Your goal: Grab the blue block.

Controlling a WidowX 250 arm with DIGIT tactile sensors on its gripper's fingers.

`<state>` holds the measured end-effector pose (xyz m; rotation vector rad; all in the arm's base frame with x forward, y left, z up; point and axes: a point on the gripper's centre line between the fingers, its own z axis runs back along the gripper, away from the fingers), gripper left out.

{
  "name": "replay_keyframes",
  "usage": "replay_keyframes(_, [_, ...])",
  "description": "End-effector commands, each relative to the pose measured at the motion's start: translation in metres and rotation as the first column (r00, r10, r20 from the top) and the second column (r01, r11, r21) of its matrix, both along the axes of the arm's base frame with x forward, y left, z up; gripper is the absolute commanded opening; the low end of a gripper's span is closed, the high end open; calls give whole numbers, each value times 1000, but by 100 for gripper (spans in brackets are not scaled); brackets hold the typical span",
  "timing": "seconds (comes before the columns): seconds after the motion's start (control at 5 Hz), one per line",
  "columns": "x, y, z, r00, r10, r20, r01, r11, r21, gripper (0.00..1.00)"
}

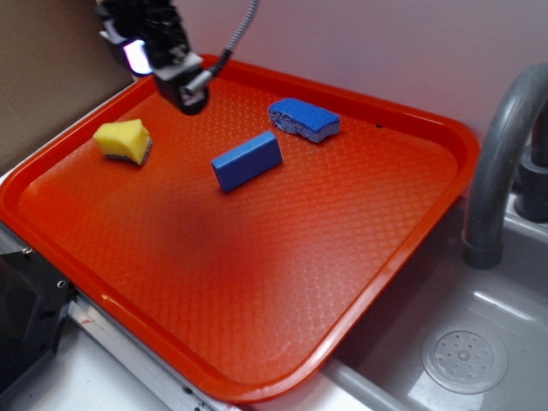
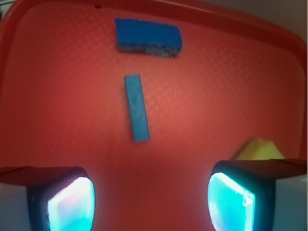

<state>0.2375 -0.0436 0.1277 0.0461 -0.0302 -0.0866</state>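
The orange tray (image 1: 402,248) holds everything flat and apart, so each piece is reachable. The tool (image 2: 151,197) hangs above its middle, wide apart and empty, looking down. The blue block (image 1: 247,160) stands on edge mid-tray, near the blue sponge (image 1: 305,118) and apart from the yellow sponge (image 1: 123,140).

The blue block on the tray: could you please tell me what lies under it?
The blue block stands on its long edge directly on the bare orange tray, with nothing visibly beneath. Its contact face is hidden. The open gripper is clear of it.
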Motion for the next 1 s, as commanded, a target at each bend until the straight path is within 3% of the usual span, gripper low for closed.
replay_keyframes(0.0, [29,-18,-29,996,-85,-8,86,996,22,100])
replay_keyframes(0.2, [33,-23,-50,991,-121,-61,123,991,43,100])
replay_keyframes(0.4, [35,-23,-67,983,-137,-123,141,990,19,100])
replay_keyframes(0.6, [36,-16,-78,980,-131,-151,138,990,35,100])
replay_keyframes(0.8, [37,-12,-88,971,-134,-197,136,991,-2,100])
